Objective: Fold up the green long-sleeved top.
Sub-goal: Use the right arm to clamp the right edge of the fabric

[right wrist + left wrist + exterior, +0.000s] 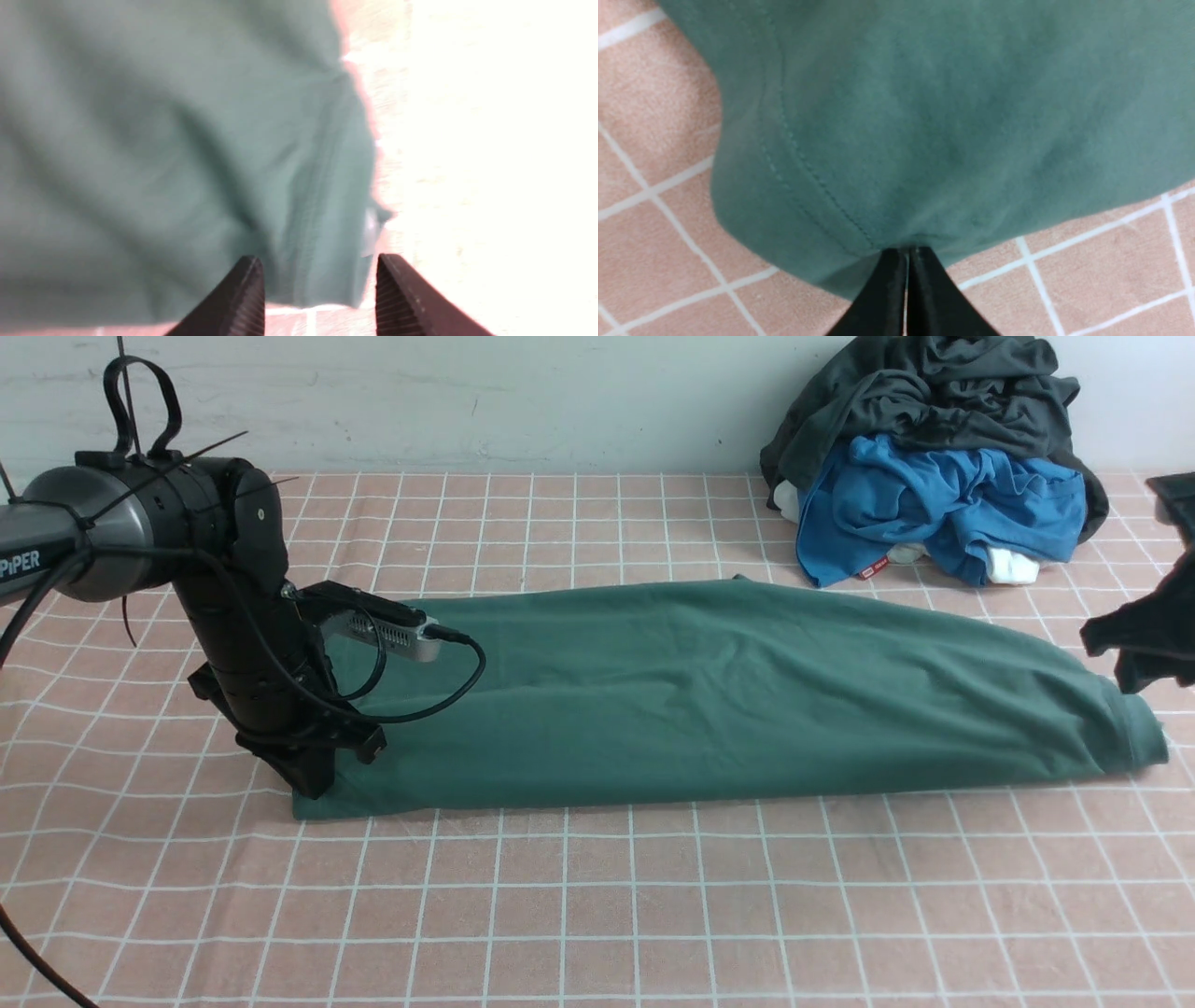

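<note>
The green long-sleeved top lies in one long band across the checked cloth, from left to far right. At its near left corner my left gripper points down onto the fabric. In the left wrist view the left gripper is shut, with the stitched hem of the top bunched at its tips. My right gripper hangs just above the top's right end. The right wrist view is blurred and shows the right gripper open, with the end of the top below and beyond its fingers, nothing held.
A heap of clothes sits at the back right against the wall: a dark grey garment over a bright blue one. The pink checked tablecloth stretches in front of the top. The left arm's camera and cable overhang the top's left part.
</note>
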Robot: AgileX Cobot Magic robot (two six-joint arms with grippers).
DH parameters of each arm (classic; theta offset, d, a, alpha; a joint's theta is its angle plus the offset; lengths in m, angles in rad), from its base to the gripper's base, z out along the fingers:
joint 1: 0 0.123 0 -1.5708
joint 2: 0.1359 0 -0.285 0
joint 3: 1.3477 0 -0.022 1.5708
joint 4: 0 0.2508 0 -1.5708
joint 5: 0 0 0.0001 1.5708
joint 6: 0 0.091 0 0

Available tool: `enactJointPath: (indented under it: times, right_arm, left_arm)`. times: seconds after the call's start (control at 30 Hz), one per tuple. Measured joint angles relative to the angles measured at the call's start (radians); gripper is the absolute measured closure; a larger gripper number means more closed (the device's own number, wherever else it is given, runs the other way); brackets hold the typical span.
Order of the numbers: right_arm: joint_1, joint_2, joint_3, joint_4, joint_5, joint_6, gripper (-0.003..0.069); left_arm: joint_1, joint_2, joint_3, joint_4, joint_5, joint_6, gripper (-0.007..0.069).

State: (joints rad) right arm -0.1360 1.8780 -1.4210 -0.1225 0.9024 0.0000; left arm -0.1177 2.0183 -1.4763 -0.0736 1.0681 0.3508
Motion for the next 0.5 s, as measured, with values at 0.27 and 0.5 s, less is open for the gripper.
enactJointPath:
  times: [0.27, 0.5]
  right_arm:
    - [-0.086, 0.133, 0.0, 0.101, -0.024, -0.01, 0.0217]
    - [-0.087, 0.192, -0.002, 0.143, -0.044, -0.031, 0.0165]
  left_arm:
    - [0.0, -0.001, 0.0, -0.012, -0.007, 0.01, 0.0628]
    - [0.0, -0.001, 0.0, -0.013, -0.007, 0.014, 0.0628]
